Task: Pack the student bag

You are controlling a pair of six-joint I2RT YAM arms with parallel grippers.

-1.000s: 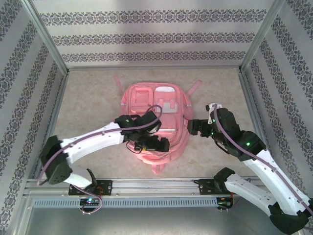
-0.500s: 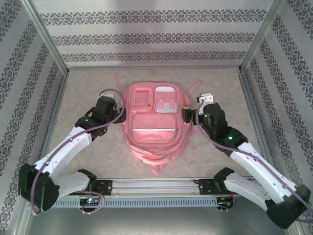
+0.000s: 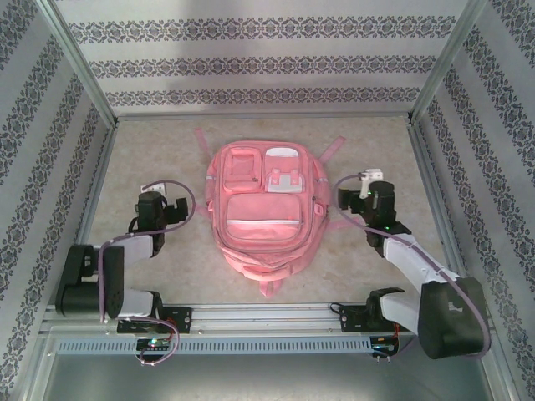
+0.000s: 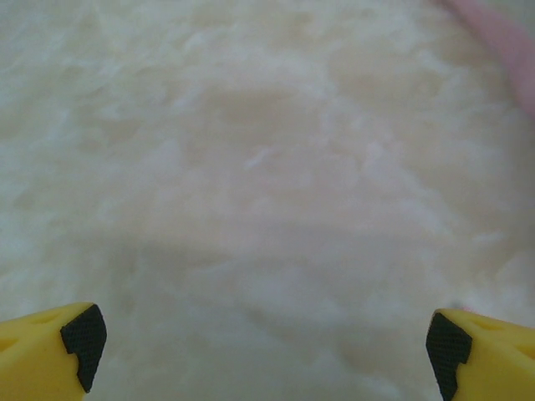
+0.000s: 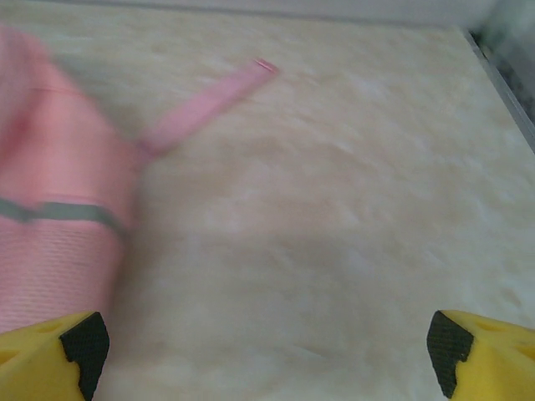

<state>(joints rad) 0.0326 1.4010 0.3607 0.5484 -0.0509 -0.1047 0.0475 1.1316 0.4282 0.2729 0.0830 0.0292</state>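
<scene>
The student bag [image 3: 263, 213] is a pink backpack with white trim, lying flat in the middle of the table with its front pockets facing up and its straps spread at the far end. My left gripper [image 3: 155, 202] sits left of it, apart from it, open over bare table [image 4: 266, 351]. One pink strap [image 4: 501, 42] crosses the top right corner of the left wrist view. My right gripper [image 3: 366, 195] is just off the bag's right edge, open and empty [image 5: 266, 351]. The bag's side [image 5: 50, 225] and a strap [image 5: 205, 104] lie to its left.
The beige table [image 3: 150, 159] is boxed in by patterned walls and aluminium posts [image 3: 84, 75]. A metal rail [image 3: 267, 316] carrying both arm bases runs along the near edge. Bare surface lies on both sides of the bag.
Both arms have drawn back from the bag. The left gripper left the bag's front and swung out to the left; the right gripper moved slightly right and its arm folded toward its base.
</scene>
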